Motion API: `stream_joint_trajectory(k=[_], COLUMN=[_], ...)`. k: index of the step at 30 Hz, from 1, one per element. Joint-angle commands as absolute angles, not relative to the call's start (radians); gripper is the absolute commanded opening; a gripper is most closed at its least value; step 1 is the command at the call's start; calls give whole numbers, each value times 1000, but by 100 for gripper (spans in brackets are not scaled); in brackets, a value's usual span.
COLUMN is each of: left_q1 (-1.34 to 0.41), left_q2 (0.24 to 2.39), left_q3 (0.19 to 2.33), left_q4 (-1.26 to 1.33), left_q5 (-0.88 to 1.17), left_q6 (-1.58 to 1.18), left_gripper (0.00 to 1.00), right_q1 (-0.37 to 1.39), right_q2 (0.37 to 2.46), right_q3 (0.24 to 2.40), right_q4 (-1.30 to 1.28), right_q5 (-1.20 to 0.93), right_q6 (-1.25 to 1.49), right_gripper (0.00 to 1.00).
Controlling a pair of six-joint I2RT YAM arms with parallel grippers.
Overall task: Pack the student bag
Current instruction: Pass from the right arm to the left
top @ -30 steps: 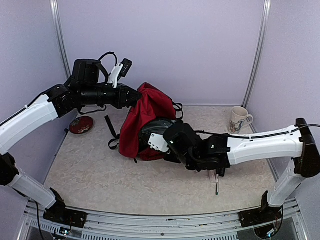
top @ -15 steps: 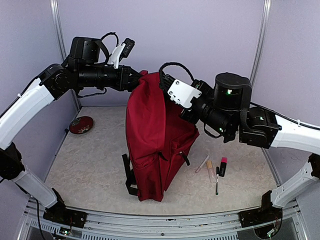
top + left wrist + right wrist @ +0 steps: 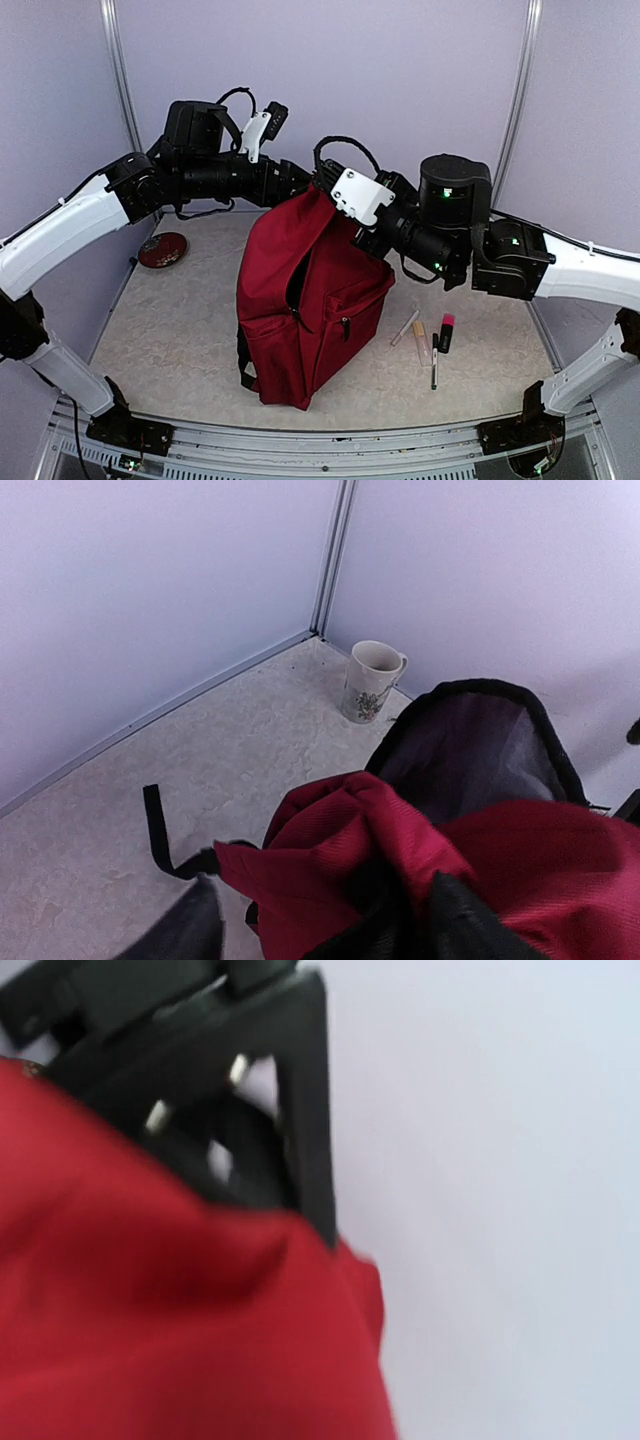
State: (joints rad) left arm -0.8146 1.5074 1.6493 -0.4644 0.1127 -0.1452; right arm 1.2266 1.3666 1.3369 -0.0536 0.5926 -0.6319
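The student bag (image 3: 305, 300), a dark-red backpack, stands upright mid-table, its main zipper gaping (image 3: 297, 285). My right gripper (image 3: 328, 192) is shut on the bag's top and holds it up. In the right wrist view blurred red fabric (image 3: 180, 1340) hides its fingers. My left gripper (image 3: 303, 184) sits at the same top edge from the left. In the left wrist view its fingers (image 3: 175, 930) stand wide apart, open, with bunched red fabric (image 3: 340, 830) between them and the dark lining (image 3: 470, 740) beyond.
Markers and pens (image 3: 432, 340) lie on the table right of the bag. A small red dish (image 3: 162, 250) sits at the far left. A patterned mug (image 3: 372, 682) stands in the back corner. Loose black straps (image 3: 158, 830) trail on the table.
The bag went from slumped on the table to hanging upright as the right arm lifted its top. The left jaws, shut on the fabric before, have opened.
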Motion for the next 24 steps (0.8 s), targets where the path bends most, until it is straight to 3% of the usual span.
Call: stream_joint_trajectory(k=[1, 6, 15, 19, 24], left_q1=[-888, -890, -874, -952, -1194], left_q2=[1451, 1422, 1390, 1322, 1141], left_q3=[1592, 1675, 1789, 1705, 1435], left_q4=[-379, -412, -498, -597, -622], left_q5=[49, -79, -135, -216, -409], left_q6=[-63, -1, 7, -64, -173], left_gripper=[98, 99, 99, 99, 99], right_q1=[1196, 1187, 1147, 1125, 1099], right_q2=[1356, 1376, 1403, 1410, 1416], right_q3=[1352, 1358, 1392, 1407, 1411], right_q4=[-2, -7, -27, -47, -69], right_q5=[598, 610, 619, 618, 630], right_q6=[-572, -544, -480, -446, -405], right_gripper=[0, 0, 0, 0, 0])
